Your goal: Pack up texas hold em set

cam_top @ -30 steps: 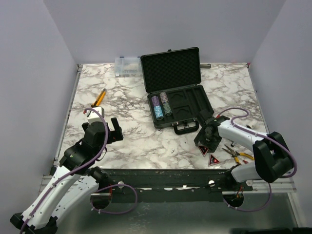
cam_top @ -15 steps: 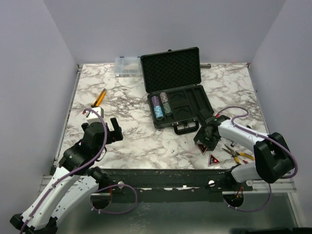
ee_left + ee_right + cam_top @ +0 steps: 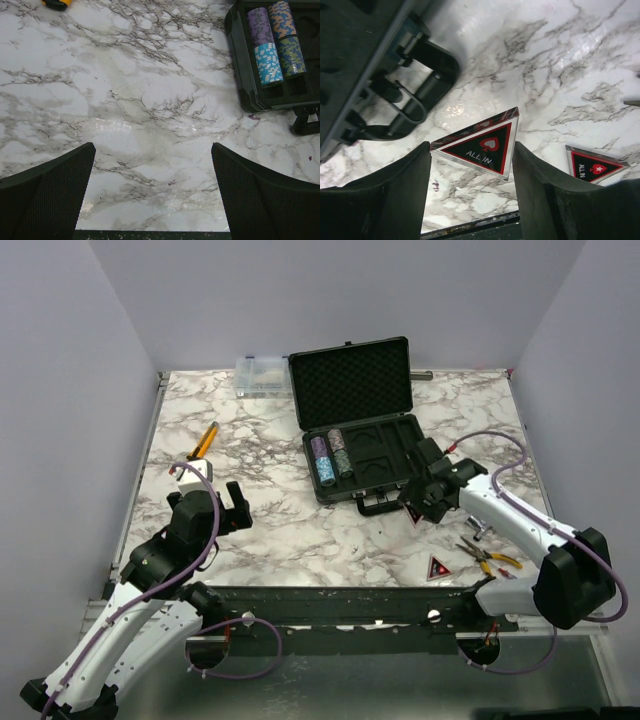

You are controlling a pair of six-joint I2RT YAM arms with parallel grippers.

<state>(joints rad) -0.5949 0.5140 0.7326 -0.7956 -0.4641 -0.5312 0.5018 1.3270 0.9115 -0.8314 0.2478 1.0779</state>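
The black briefcase (image 3: 365, 430) lies open at the back middle, with its foam lid up and short chip stacks (image 3: 330, 455) in its tray. The stacks also show in the left wrist view (image 3: 272, 42). My right gripper (image 3: 422, 505) is shut on a red-black "ALL IN" triangle (image 3: 481, 146) and holds it above the table just in front of the case handle (image 3: 415, 95). A second triangle (image 3: 437, 567) lies flat on the marble nearer the front edge; it also shows in the right wrist view (image 3: 595, 167). My left gripper (image 3: 152, 190) is open and empty over bare marble at front left.
A clear organiser box (image 3: 260, 375) stands at the back, left of the case lid. An orange-handled tool (image 3: 205, 440) lies at the left. Yellow-handled pliers (image 3: 490, 558) lie at the front right, beside the second triangle. Grey walls close in three sides.
My right gripper has lifted one triangle off the table and carried it back towards the case handle. The other triangle stayed put. The left arm has not moved.
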